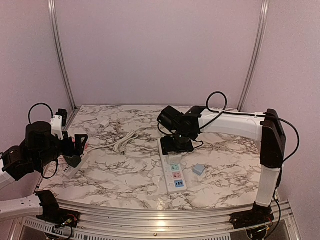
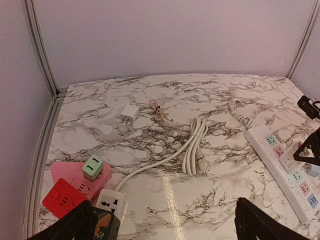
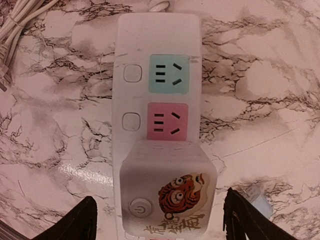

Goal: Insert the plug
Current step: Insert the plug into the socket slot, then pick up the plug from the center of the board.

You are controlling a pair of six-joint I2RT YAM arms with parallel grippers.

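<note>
A white power strip (image 1: 172,172) with green, pink and blue sockets lies in the middle of the marble table; it also shows in the right wrist view (image 3: 131,45) and in the left wrist view (image 2: 280,170). A white cube plug with a tiger picture and a power button (image 3: 167,190) sits on the strip just below the pink socket (image 3: 167,121). My right gripper (image 3: 160,220) is open, with its fingers standing wide on either side of the cube and not touching it. From above, the right gripper (image 1: 176,145) partly hides the cube. My left gripper (image 2: 162,225) is open and empty at the table's left.
A coiled white cable with a plug (image 2: 195,145) lies mid-table. A white charger (image 2: 129,114) and a pink cord (image 2: 160,112) lie further back. A green adapter (image 2: 93,167), a pink block (image 2: 65,175), a red adapter (image 2: 62,197) and a white adapter (image 2: 111,201) cluster by the left gripper. A grey-blue adapter (image 1: 198,169) lies right of the strip.
</note>
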